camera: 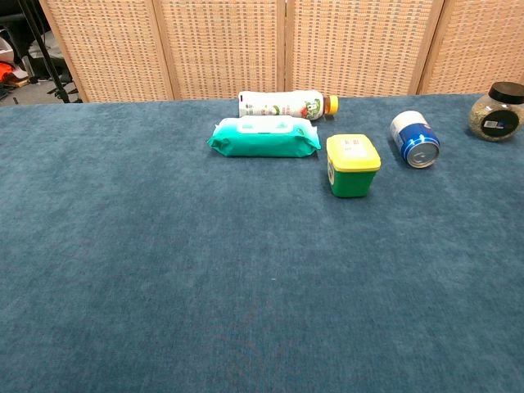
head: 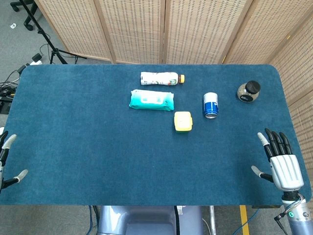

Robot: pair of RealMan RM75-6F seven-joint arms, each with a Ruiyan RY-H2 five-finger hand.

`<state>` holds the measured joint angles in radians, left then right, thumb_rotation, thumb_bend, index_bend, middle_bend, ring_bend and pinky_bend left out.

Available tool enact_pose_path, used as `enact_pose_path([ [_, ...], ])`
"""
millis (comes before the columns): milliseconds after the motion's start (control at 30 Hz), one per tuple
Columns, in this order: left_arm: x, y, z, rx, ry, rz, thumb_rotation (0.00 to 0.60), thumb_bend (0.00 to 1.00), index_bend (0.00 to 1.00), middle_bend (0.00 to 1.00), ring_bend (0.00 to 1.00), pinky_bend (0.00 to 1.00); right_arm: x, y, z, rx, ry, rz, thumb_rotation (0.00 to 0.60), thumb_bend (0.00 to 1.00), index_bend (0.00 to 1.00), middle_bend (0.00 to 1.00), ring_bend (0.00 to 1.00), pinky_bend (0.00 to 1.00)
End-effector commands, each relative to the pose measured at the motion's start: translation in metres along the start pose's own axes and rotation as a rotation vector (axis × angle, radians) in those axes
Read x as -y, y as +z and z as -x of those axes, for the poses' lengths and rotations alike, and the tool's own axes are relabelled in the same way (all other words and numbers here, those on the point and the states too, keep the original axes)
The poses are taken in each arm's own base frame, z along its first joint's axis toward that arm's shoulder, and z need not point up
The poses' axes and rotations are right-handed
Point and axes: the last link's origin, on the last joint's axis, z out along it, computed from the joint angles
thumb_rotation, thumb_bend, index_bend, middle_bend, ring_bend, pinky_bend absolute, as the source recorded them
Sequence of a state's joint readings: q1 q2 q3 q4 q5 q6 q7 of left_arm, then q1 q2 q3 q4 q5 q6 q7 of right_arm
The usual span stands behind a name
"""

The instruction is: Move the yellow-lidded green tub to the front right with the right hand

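**K:** Right hand [head: 280, 157] status?

**M:** Parked at front right edge of blue table [head: 88, 147], fingers spread, palm down, holding nothing. Seen in head view only.

**K:** Left hand [head: 7, 161]?

**M:** Front left edge, mostly out of frame. Two fingertips visible, apart, nothing between them.

**K:** Target?

**M:** Yellow-lidded green tub [camera: 353, 164] upright near table centre, well apart from right hand. Not touched.

**K:** Neighbours?

**M:** Blue can [camera: 414, 139] lying on its side to tub's right. Teal wipes pack [camera: 264, 137] to tub's left and further back, white bottle [camera: 286, 105] lying down just behind pack. Dark-lidded jar [head: 248, 91] at back right.
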<state>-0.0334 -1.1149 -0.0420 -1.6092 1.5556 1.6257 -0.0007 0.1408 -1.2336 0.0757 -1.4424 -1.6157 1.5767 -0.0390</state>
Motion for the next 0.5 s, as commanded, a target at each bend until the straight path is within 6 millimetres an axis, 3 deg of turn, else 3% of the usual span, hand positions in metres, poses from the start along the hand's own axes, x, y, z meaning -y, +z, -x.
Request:
enact_pose_path([
  [33, 0.001, 0.001, 0.0, 0.003, -0.002, -0.005, 0.6, 0.02, 0.0, 0.0, 0.0, 0.0, 0.001, 0.0, 0.002, 0.016, -0.003, 0.004, 0.6, 0.0, 0.0, 0.0, 0.0, 0.0],
  [200, 0.001, 0.004, 0.002, 0.015, -0.001, 0.0, 0.6, 0.02, 0.0, 0.0, 0.0, 0.0, 0.002, 0.003, 0.007, 0.055, 0.006, -0.013, 0.6, 0.0, 0.0, 0.0, 0.0, 0.0],
  [333, 0.002, 0.006, 0.003, 0.013, 0.001, -0.004, 0.6, 0.03, 0.0, 0.0, 0.0, 0.0, 0.003, 0.017, 0.013, 0.08, 0.01, -0.063, 0.6, 0.0, 0.0, 0.0, 0.0, 0.0],
  [500, 0.0, 0.013, 0.01, 0.027, 0.014, 0.008, 0.6, 0.05, 0.0, 0.0, 0.0, 0.0, 0.004, 0.06, 0.023, 0.123, -0.114, -0.262, 0.6, 0.0, 0.0, 0.0, 0.0, 0.0],
])
